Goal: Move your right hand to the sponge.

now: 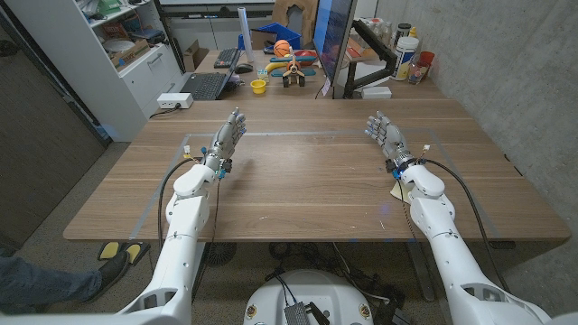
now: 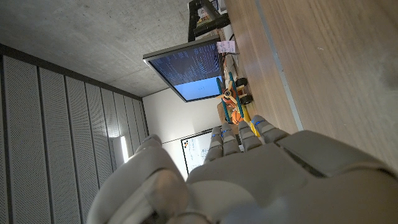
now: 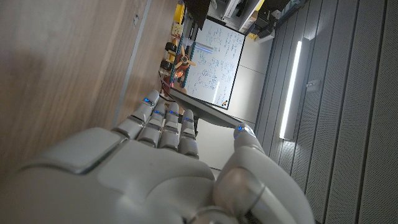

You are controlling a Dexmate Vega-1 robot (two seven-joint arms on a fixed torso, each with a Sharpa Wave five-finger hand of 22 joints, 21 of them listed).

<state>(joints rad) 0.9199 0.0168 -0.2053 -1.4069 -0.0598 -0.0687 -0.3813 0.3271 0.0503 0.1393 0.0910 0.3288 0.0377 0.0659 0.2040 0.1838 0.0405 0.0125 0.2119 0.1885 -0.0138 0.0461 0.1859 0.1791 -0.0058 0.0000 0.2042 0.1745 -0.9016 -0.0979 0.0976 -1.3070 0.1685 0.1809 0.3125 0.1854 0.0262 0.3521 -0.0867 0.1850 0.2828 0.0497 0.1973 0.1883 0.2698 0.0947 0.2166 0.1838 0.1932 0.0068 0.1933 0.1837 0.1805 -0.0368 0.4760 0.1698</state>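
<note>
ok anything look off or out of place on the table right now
No: the sponge can be seen on the wooden table, partly under the right forearm. Both hands are over bare wood, the left hand and right hand holding nothing, fingers apart. Nothing looks spilled, tilted or damaged; the clutter sits on the desk behind.

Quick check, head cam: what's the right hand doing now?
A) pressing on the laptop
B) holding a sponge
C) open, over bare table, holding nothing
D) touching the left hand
C: the right hand has its fingers apart with nothing in them, over bare wood of the table, well apart from the left hand.
</note>
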